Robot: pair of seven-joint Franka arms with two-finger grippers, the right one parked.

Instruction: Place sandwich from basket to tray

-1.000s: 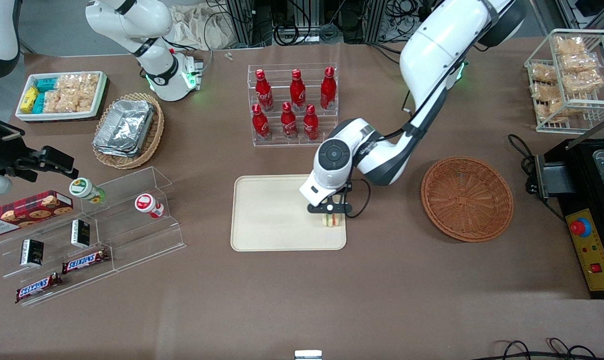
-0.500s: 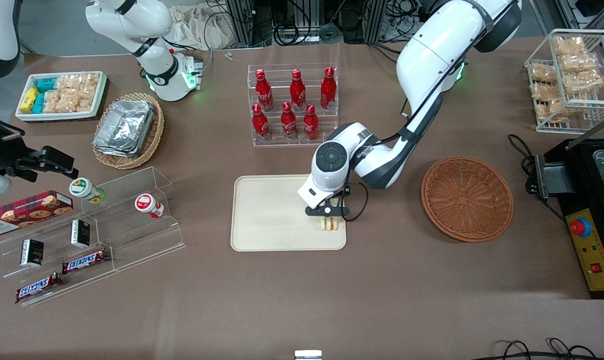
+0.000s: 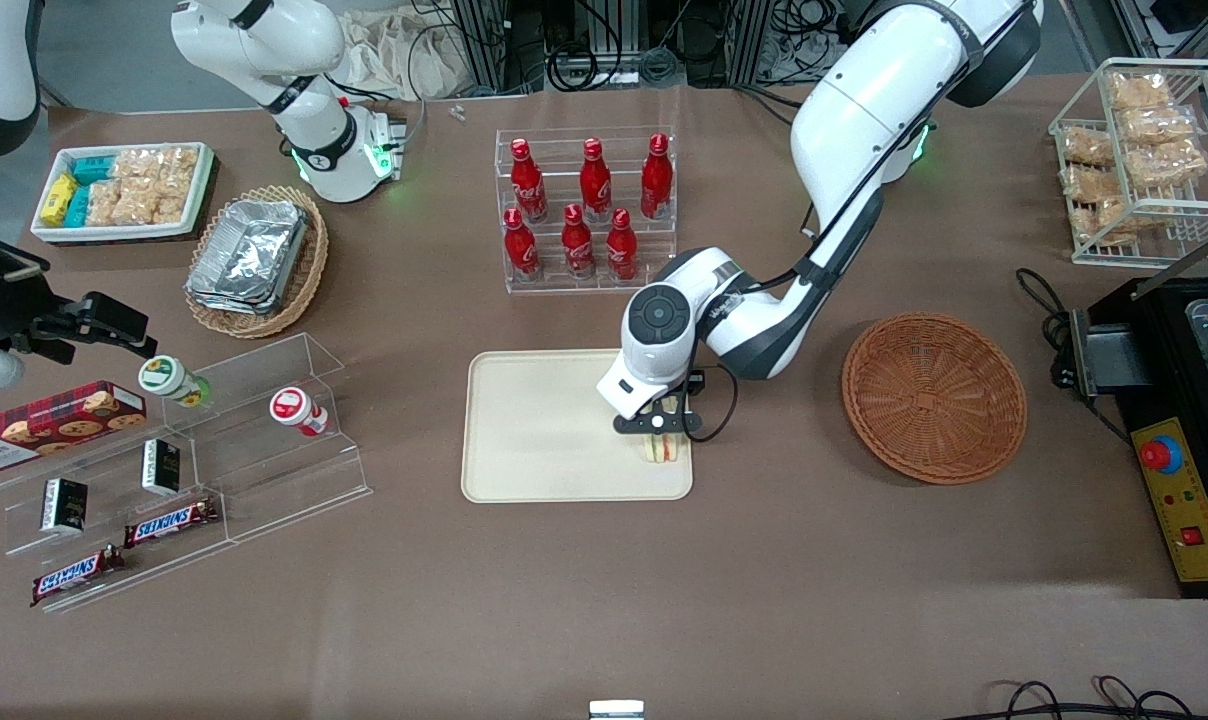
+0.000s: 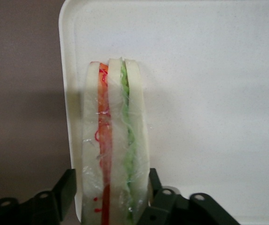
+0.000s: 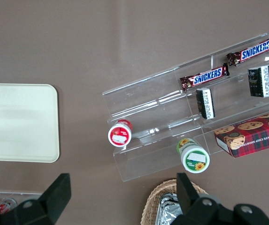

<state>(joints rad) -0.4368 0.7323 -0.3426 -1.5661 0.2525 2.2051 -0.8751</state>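
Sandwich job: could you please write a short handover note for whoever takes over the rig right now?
End effector: low over the tray, at its corner toward the working arm's end; open, fingers on either side of the sandwich.
Sandwich: standing on the tray close to its rim.
Basket: empty, beside the tray.
Done: sandwich moved from basket to tray.
Left: lift the end effector clear and check the sandwich stays put.

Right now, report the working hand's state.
Left hand: over the tray, fingers either side of the sandwich; they are opening to release it.
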